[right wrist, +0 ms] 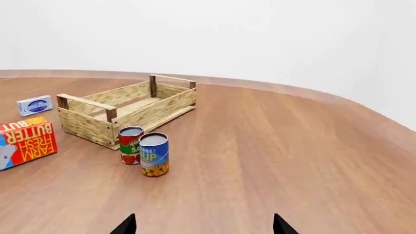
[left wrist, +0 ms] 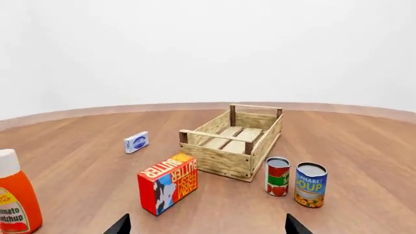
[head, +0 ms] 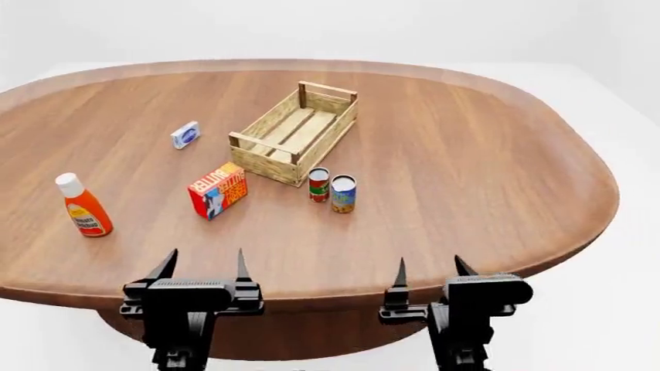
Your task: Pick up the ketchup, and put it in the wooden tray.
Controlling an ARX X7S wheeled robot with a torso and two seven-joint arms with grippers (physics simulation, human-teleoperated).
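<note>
The ketchup (head: 83, 206) is a slim orange-red bottle with a white cap, upright at the table's left; it shows at the left wrist view's edge (left wrist: 16, 200). The wooden tray (head: 294, 132) is a pale slatted crate with nothing in it at the table's middle; it also shows in the left wrist view (left wrist: 233, 140) and the right wrist view (right wrist: 126, 110). My left gripper (head: 202, 265) is open and empty at the table's near edge, well to the right of the ketchup. My right gripper (head: 429, 270) is open and empty at the near edge too.
A red butter box (head: 218, 190) stands between ketchup and tray. A red-labelled can (head: 318, 185) and a blue soup can (head: 344, 193) stand just in front of the tray. A small blue-white box (head: 185, 134) lies left of the tray.
</note>
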